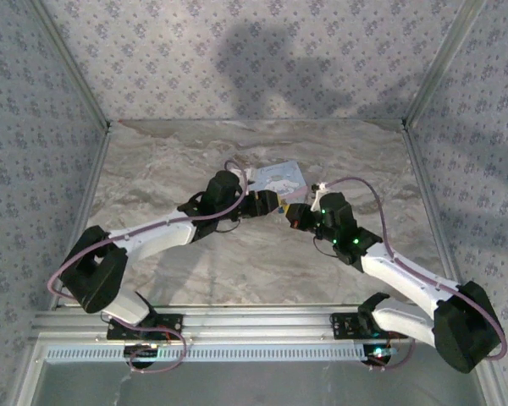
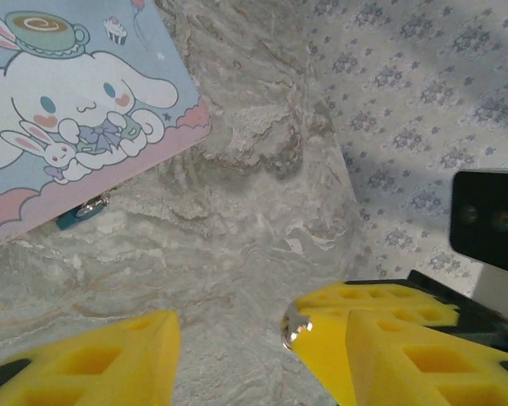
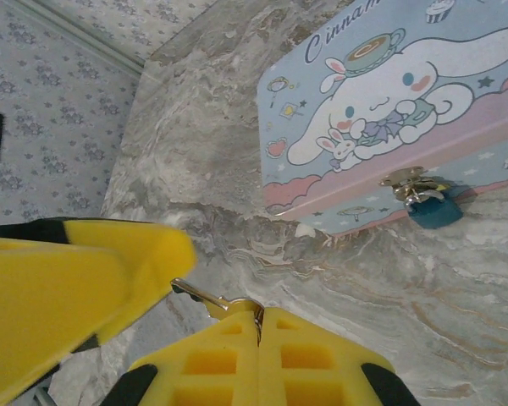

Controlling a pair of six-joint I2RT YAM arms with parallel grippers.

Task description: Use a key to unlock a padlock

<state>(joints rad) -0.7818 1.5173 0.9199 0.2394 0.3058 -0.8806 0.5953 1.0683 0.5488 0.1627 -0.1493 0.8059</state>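
The small blue padlock (image 3: 433, 209) is seen hanging from the clasp on the front wall of the cartoon-printed tin (image 3: 389, 93), apparently fastened, so the unlocking itself is judged not yet begun. A key (image 3: 191, 291) is pinched in the closed jaws of the right gripper (image 3: 212, 283), high above the table by the left gripper's fingers and apart from the lock. The left gripper (image 2: 230, 328) is shown with jaws spread and empty beside the key, and insertion and turning are left to be done.
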